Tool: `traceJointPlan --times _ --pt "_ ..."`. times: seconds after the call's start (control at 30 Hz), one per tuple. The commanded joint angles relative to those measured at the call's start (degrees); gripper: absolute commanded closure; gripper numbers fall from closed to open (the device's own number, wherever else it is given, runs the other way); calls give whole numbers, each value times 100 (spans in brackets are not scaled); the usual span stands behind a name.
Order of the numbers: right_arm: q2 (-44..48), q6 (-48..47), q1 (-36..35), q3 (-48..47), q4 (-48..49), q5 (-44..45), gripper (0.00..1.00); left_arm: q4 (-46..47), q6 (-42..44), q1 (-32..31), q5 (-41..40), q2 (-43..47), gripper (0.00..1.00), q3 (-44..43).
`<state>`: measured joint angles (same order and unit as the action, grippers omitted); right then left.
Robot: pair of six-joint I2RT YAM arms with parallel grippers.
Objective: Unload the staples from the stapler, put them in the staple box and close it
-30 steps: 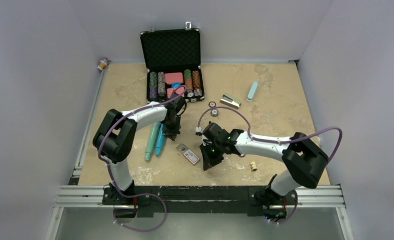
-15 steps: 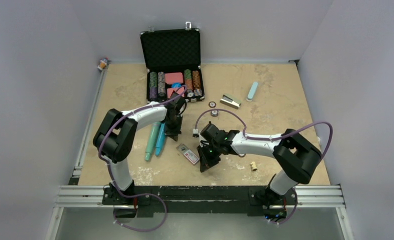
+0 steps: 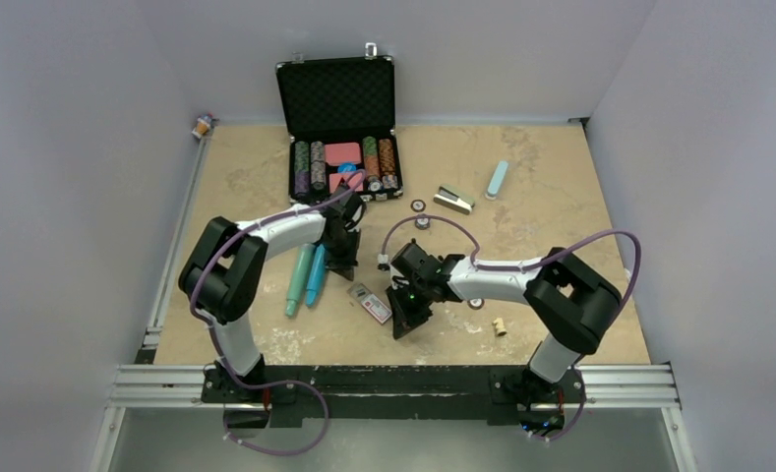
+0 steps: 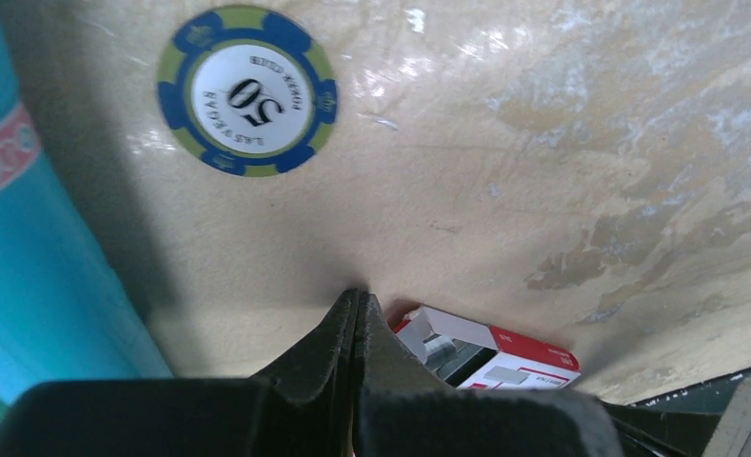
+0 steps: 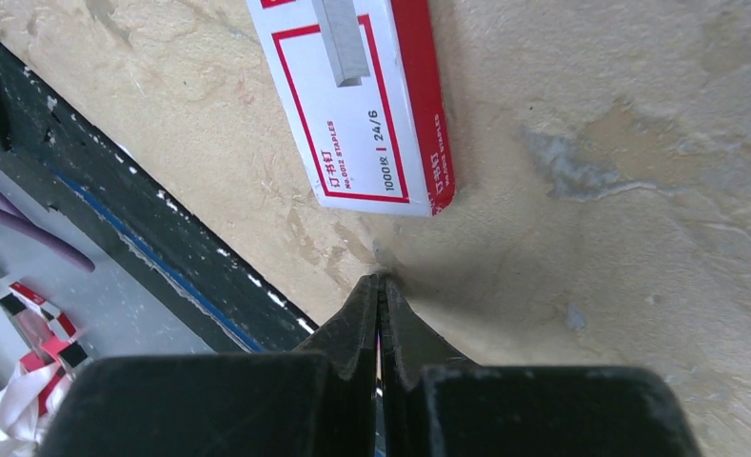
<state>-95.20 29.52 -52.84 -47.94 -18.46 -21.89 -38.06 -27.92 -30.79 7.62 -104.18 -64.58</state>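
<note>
Left gripper (image 4: 355, 303): fingers pressed together, nothing seen between them, tips low over the table (image 4: 543, 143), between the chip (image 4: 247, 91) and the box (image 4: 485, 350).

Right gripper (image 5: 380, 283): fingers also closed tight, tips at the table just off a corner of the box. We cannot tell whether anything thin is pinched.

Staples: their box lies on the table by the grippers. A small grey mark (image 5: 383, 255) lies on the table just past the right tips.

Stapler (image 3: 453, 199): well apart from both grippers, on the far side, near the case (image 3: 342, 133).
</note>
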Motion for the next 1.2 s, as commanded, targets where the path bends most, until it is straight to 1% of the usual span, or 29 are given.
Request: traceJointPlan --times 0.0,0.27,0.47,0.67,0.8,1.17 --pt "-97 -68 68 -242 73 238 100 88 6 -249 -49 -366 100 437" --pt "-186 -94 256 -369 50 362 100 -57 -86 -326 -304 -217 100 504" --pt "-314 -198 273 -505 46 292 100 -344 75 -328 -533 -216 100 289" --pt "-282 -219 266 -448 101 184 100 -616 63 -329 -729 -257 100 128" --pt "-268 -235 268 -425 114 159 100 -787 54 -331 -743 -321 100 111" --pt "-432 -254 270 -555 125 137 100 -640 -142 -327 -527 -267 100 349"
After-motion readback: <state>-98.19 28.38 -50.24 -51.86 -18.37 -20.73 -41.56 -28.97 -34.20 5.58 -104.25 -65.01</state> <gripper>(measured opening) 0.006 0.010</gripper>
